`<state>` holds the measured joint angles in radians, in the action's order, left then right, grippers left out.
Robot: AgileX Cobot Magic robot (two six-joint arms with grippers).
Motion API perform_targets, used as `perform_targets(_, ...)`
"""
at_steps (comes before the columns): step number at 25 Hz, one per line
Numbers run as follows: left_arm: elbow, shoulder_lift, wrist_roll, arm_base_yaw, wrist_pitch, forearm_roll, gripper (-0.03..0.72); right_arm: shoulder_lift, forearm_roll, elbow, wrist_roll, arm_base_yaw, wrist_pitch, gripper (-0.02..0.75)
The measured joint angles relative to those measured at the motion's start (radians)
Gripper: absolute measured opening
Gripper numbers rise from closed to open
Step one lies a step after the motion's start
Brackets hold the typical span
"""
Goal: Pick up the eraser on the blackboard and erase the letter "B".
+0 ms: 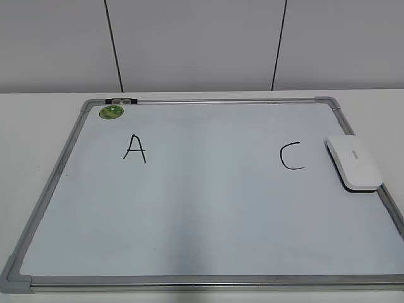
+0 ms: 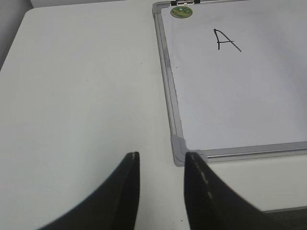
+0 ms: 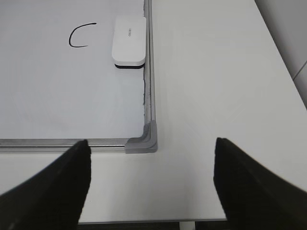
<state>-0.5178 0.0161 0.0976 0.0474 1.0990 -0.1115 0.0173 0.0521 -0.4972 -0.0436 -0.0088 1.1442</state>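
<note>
The blackboard (image 1: 208, 208) is a white board in a silver frame, lying flat on the table. The eraser (image 1: 353, 163), a white block with a dark underside, lies on the board at its right edge, beside a black "C" (image 1: 291, 156). A black "A" (image 1: 134, 148) is at the left. No letter "B" shows; the board between "A" and "C" is blank. My left gripper (image 2: 160, 155) is open and empty over the table by the board's near left corner. My right gripper (image 3: 152, 143) is wide open and empty by the near right corner, well short of the eraser (image 3: 129, 40). Neither gripper shows in the exterior view.
A small round green magnet (image 1: 112, 112) sits at the board's far left corner, next to a clip on the frame. White table surface lies to the left of the board (image 2: 72, 96) and to the right of it (image 3: 216, 72). A wall stands behind the table.
</note>
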Motion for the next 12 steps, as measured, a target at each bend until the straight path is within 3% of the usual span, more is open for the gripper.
perform_targets(12,0.000,0.000,0.000,0.000,0.000,0.000,0.241,0.000,0.000,0.000,0.000,0.000,0.000,0.591)
